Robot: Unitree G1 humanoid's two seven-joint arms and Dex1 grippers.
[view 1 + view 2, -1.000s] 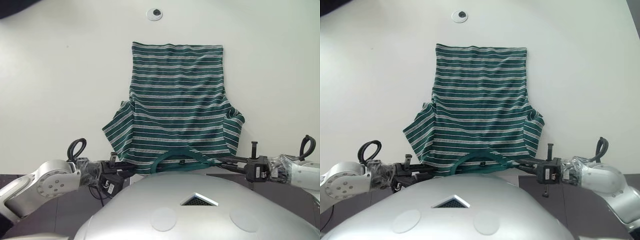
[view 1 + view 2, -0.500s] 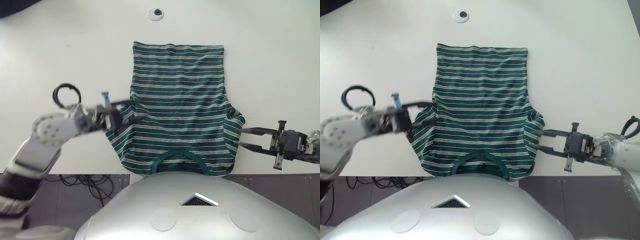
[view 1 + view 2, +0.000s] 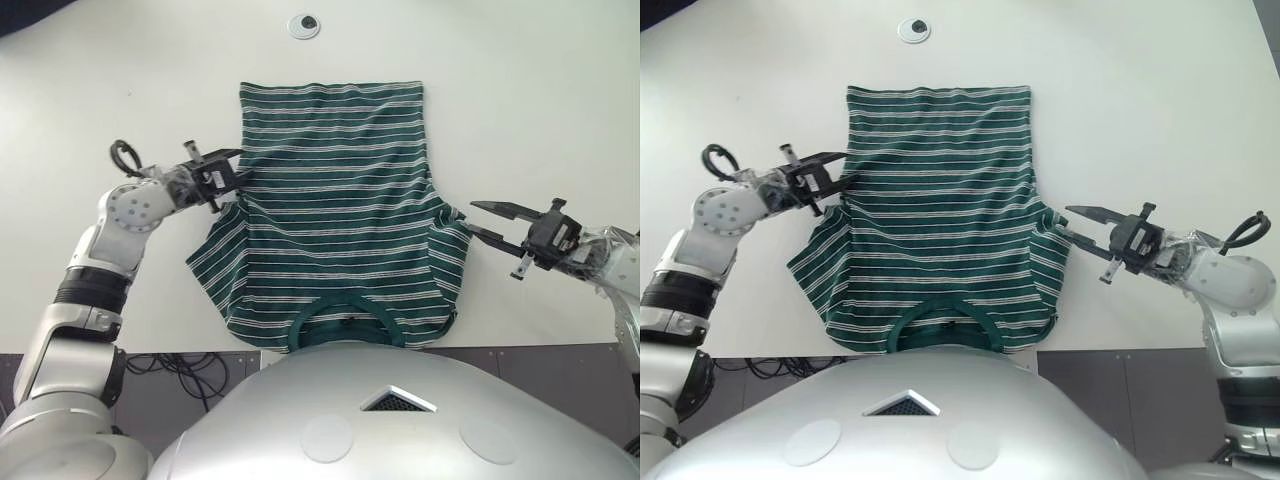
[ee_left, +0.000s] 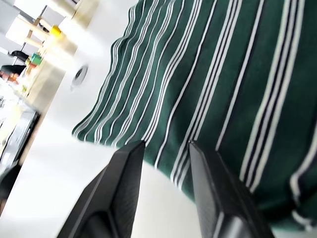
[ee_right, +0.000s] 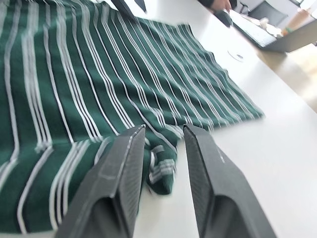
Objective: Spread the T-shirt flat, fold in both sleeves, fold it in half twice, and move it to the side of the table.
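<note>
— How does our T-shirt [image 3: 335, 210] look?
— Green with white stripes. It lies flat on the table [image 3: 540, 100], collar at the near edge, hem far, sleeves out sideways.
— And our fingers?
— The left fingers [image 3: 225, 155] are parted at its left edge, above the sleeve. The right fingers [image 3: 500, 209] are parted just beside the right sleeve.
— A second ago?
— Both were by the collar, and we've swung them outward since.

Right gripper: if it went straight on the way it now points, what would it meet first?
The open right gripper would probably first meet the bunched right sleeve of the dark green, white-striped fabric T-shirt, just ahead of its fingertips. How high it hovers is unclear.
</note>
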